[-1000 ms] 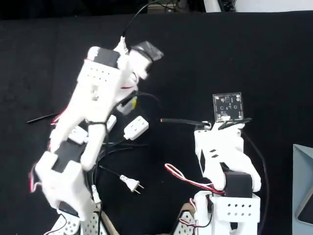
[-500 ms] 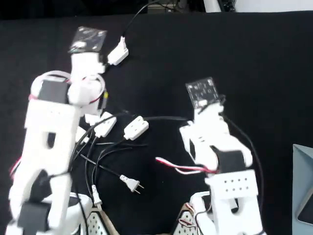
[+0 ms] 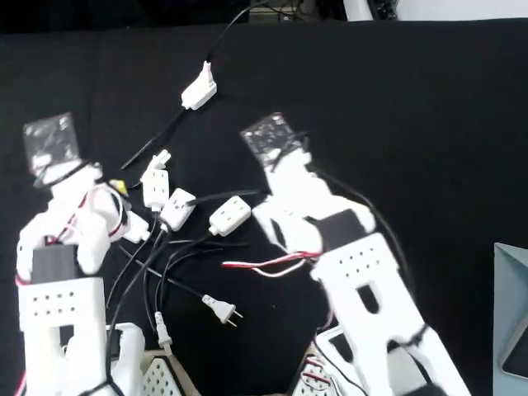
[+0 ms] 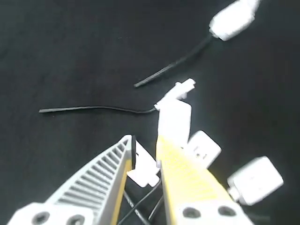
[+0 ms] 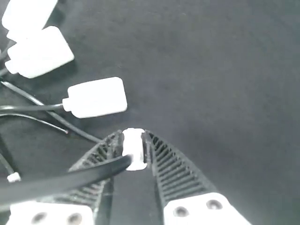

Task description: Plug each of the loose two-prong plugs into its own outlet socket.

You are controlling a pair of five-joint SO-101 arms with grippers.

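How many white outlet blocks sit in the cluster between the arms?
4: the left outlet block, the two middle outlet blocks beside it, and the right outlet block slightly apart. The far white piece may be a fifth.

Two-prong plug [image 3: 223, 310] loose near white sockets [image 3: 229, 214]; second plug [image 5: 134, 152] in right tool [image 5: 132, 136].

Nothing printed can be read here. The left circuit board [image 3: 50, 142] and the right circuit board [image 3: 270, 136], one on top of each arm's wrist, carry pale specks too small to tell as lettering. The white outlet socket [image 3: 229, 215] on the black bench [image 3: 429, 124] shows no mark that can be made out.
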